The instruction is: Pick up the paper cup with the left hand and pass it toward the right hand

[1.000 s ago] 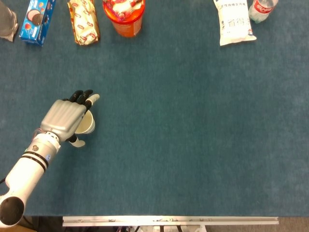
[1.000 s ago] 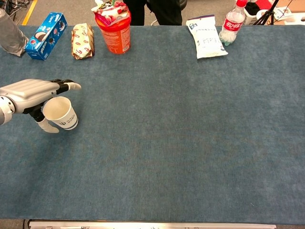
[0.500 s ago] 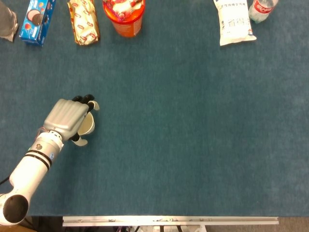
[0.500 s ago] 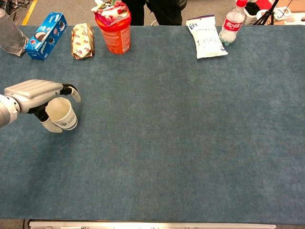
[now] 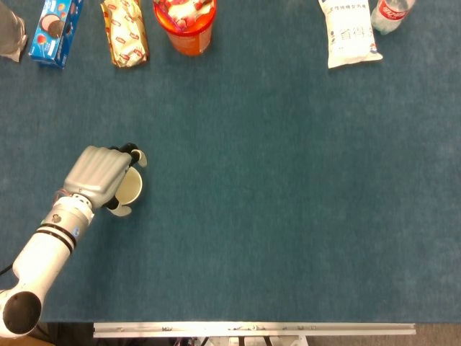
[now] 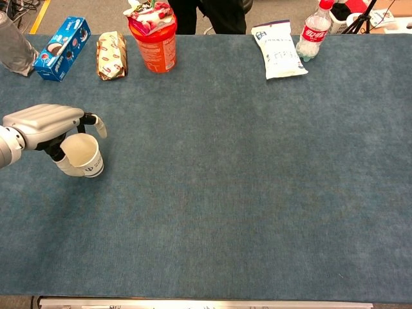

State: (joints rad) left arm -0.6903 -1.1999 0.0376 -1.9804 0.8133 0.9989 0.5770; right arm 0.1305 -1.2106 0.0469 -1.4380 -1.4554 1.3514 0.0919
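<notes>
A white paper cup [image 5: 130, 189] [image 6: 84, 155] with a dark band near its base stands at the table's left side, its open mouth up. My left hand [image 5: 101, 176] [image 6: 45, 122] wraps it from the left, fingers curled over the far side of the rim and the thumb against the near wall. The hand grips the cup. The cup's left wall is hidden behind the palm. My right hand shows in neither view.
Along the far edge lie a blue cookie box [image 5: 55, 29], a wrapped snack [image 5: 125, 32], an orange tub [image 5: 185, 25], a white pouch [image 5: 348, 32] and a plastic bottle [image 5: 391, 14]. A grey object [image 6: 14, 48] stands at the far left corner.
The left hand's fingers, stretched out past the cup a second ago, have curled down around its rim. The cup has barely shifted.
</notes>
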